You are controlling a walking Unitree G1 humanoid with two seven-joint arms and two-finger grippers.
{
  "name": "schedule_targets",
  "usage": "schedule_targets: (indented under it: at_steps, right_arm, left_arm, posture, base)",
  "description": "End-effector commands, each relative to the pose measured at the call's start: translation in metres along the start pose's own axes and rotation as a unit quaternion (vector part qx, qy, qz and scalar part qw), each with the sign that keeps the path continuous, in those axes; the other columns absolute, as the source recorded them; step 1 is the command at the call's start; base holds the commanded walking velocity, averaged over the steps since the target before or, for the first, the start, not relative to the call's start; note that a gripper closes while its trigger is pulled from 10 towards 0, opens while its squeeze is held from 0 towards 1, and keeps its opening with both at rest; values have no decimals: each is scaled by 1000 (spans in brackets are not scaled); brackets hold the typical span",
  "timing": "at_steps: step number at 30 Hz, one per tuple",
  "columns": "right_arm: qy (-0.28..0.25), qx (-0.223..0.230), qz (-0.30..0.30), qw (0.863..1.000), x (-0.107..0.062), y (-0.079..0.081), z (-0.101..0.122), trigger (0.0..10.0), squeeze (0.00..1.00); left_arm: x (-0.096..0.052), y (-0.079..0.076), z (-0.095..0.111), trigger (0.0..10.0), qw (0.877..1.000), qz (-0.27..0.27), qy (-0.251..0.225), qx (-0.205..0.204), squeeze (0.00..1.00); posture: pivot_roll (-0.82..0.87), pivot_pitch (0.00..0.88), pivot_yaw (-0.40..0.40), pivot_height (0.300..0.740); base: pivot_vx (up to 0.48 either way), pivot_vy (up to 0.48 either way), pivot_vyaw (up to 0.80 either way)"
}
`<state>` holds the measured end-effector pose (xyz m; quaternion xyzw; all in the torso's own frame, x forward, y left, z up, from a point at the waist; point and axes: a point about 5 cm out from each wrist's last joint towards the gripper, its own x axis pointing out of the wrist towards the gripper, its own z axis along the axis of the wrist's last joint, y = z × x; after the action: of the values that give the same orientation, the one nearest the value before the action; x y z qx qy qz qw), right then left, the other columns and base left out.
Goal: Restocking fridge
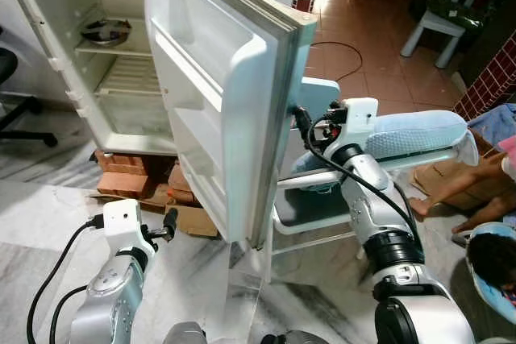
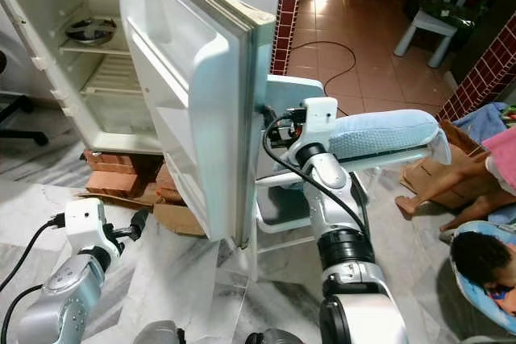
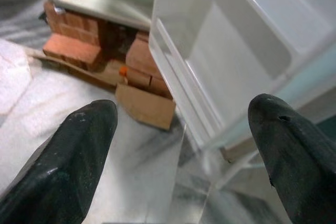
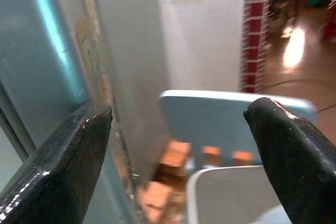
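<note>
Two grippers are up, and both have their fingers spread wide, holding nothing. The right gripper [image 1: 300, 118] sits mid-frame against the outer edge of the white fridge door [image 1: 214, 94], likely to push it. The left gripper [image 1: 169, 221] waits low at lower left. The white fridge [image 1: 121, 110], upper left, stands on red bricks [image 1: 121, 171], with a metal bowl [image 1: 105, 32] on its shelf.

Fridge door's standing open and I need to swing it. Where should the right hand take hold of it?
Grip the fridge door along its free vertical edge, coming from the outer side where the right hand sits, fingers open. That edge is a thin, straight lip facing the robot, likely narrow enough to pinch, and farthest from the hinge.
</note>
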<state>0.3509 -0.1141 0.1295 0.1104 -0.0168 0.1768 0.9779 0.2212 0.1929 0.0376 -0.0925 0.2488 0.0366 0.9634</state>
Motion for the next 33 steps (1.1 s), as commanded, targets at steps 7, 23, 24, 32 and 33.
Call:
schedule_targets:
  at_steps: [7, 23, 24, 32, 33]
  right_arm:
    - [-66, 102, 233, 965, 27, 78, 43, 10000, 0]
    - [18, 34, 162, 986, -15, 48, -12, 10000, 0]
    - [18, 34, 162, 986, -15, 48, -12, 10000, 0]
    - [46, -10, -47, 998, -72, -9, -38, 10000, 0]
    - [45, -15, -56, 997, -76, -10, -40, 10000, 0]
  left_arm:
    - [1, 0, -5, 10000, 1000, -9, 21, -14, 0]
    - [2, -2, -8, 10000, 999, -16, 27, 20, 0]
    - [2, -2, -8, 10000, 999, -16, 27, 20, 0]
    - [10, -7, 18, 10000, 990, -26, -58, 125, 0]
    - [10, -8, 18, 10000, 990, -29, -59, 123, 0]
  posture:
    - [199, 17, -65, 740]
    - [173, 24, -60, 740]
    - [173, 24, -60, 740]
    - [131, 4, -55, 740]
    - [120, 0, -50, 740]
  base:
    - [0, 0, 0]
    - [0, 0, 0]
    - [0, 0, 0]
    - [0, 0, 0]
    - [0, 0, 0]
